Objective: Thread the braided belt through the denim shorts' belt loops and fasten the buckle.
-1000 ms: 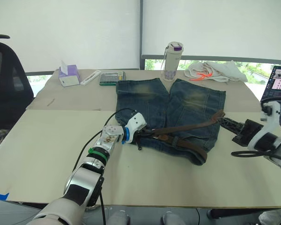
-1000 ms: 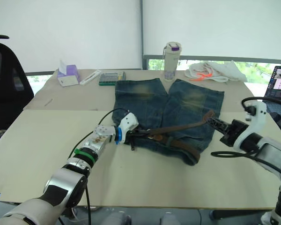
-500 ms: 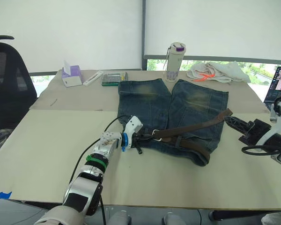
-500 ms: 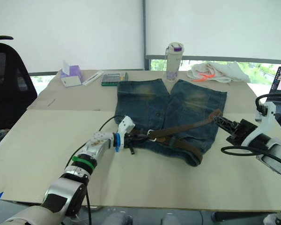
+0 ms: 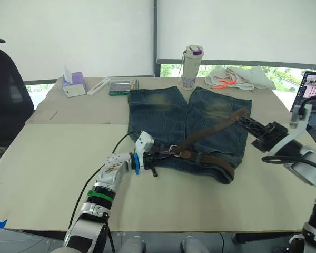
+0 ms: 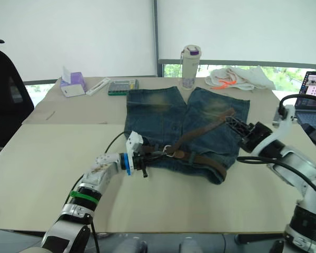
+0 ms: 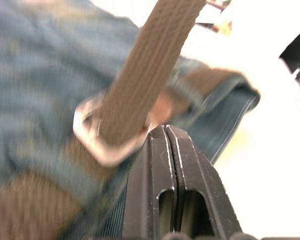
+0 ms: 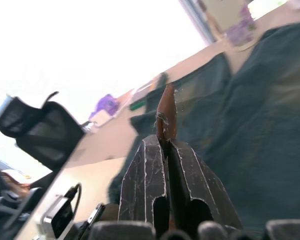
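The belt (image 5: 210,132) runs taut from the buckle, our left jaws shut beside it, to our right jaws gripping its tip.

We are seeing a beige table (image 5: 47,158) lying under everything. Along its far edge a purple-capped bottle (image 5: 189,67) is standing upright, and beside it a white cloth with an orange cord (image 5: 237,77) is lying crumpled. Toward the far left corner a purple tissue box (image 5: 73,84) is sitting, with a flat white object (image 5: 98,86) and a small green tray (image 5: 123,86) lying just beside it. A black office chair (image 5: 4,100) is standing at the table's left side, and a laptop (image 5: 314,101) is showing its lit screen at the right edge.
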Controlling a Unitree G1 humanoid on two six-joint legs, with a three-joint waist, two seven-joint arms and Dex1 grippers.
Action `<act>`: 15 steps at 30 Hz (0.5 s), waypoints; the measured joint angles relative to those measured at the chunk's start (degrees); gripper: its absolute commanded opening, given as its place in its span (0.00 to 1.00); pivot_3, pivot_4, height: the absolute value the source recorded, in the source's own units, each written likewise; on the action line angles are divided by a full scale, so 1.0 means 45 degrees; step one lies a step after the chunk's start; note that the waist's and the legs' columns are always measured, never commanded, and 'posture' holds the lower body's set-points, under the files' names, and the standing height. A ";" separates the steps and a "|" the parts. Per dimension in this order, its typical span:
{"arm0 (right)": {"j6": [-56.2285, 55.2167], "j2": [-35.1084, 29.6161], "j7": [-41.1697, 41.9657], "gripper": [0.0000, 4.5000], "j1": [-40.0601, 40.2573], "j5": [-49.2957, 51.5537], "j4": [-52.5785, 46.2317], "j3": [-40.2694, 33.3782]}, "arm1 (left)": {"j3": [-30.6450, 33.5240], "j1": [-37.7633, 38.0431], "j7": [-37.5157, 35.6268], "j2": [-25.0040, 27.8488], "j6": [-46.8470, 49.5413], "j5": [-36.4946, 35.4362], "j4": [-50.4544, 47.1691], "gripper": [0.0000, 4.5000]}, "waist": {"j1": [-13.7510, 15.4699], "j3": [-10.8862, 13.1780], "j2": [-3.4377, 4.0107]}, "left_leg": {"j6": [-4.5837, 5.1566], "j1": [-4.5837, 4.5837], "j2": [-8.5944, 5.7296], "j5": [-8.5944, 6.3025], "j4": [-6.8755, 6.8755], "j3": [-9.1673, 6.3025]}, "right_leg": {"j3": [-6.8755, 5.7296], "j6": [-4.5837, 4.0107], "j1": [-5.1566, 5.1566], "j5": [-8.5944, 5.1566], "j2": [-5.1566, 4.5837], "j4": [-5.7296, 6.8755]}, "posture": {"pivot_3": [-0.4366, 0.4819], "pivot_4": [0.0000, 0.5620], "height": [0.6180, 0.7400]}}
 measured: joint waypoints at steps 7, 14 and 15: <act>-0.1156 0.2166 -0.1984 0.00 -0.0180 0.0707 -0.0338 0.1059 | 0.0082 0.0999 0.1172 -0.0441 -0.0457 -0.0511 -0.2973 0.01 | -0.0142 -0.0004 0.0007 | 0.0002 -0.0003 0.0009 0.0002 -0.0007 -0.0004 | 0.0056 -0.0013 -0.0069 0.0010 0.0015 0.0034 | 0.48 0.27 1.00; -0.2400 0.3751 -0.3211 0.00 -0.0255 0.0839 -0.0855 0.2188 | -0.0820 0.1209 0.3505 -0.0308 -0.4926 0.2367 -0.2933 0.33 | -0.0156 -0.0009 0.0018 | 0.0003 -0.0002 -0.0007 0.0004 -0.0022 0.0007 | 0.0065 -0.0024 -0.0092 0.0016 0.0018 0.0035 | 0.48 0.27 1.00; -0.2463 0.3818 -0.3260 0.00 -0.0201 0.0888 -0.0905 0.2323 | -0.1100 0.1209 0.3988 -0.0211 -0.6022 0.3159 -0.2731 0.41 | -0.0142 -0.0010 0.0019 | 0.0003 -0.0002 -0.0008 0.0004 -0.0021 0.0008 | 0.0068 -0.0025 -0.0091 0.0017 0.0013 0.0032 | 0.48 0.27 1.00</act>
